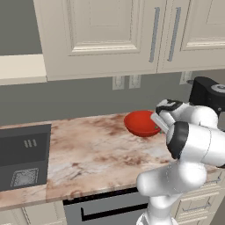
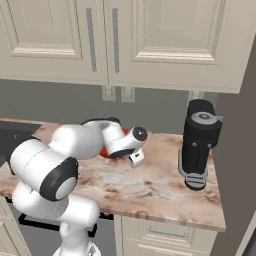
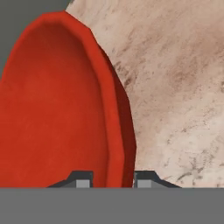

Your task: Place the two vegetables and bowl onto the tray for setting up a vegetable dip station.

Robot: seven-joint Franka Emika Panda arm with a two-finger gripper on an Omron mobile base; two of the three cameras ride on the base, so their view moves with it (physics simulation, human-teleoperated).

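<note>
My gripper (image 3: 111, 180) is shut on the rim of the red bowl (image 3: 57, 109), with one dark fingertip (image 3: 82, 180) inside the bowl and the other outside. In the left base view the bowl (image 1: 139, 124) is tilted at the back of the marble counter (image 1: 96, 154), with the gripper (image 1: 157, 122) at its right edge. In the right base view the arm hides most of the bowl. Whether the bowl touches the counter I cannot tell. The tray and the two vegetables are out of view.
A dark coffee machine (image 2: 200, 145) stands at the counter's right end, near the side wall. A dark sink (image 1: 24, 154) sits at the left. Cream wall cabinets (image 1: 110, 35) hang above, and the counter's front edge (image 1: 101, 190) runs close to the base.
</note>
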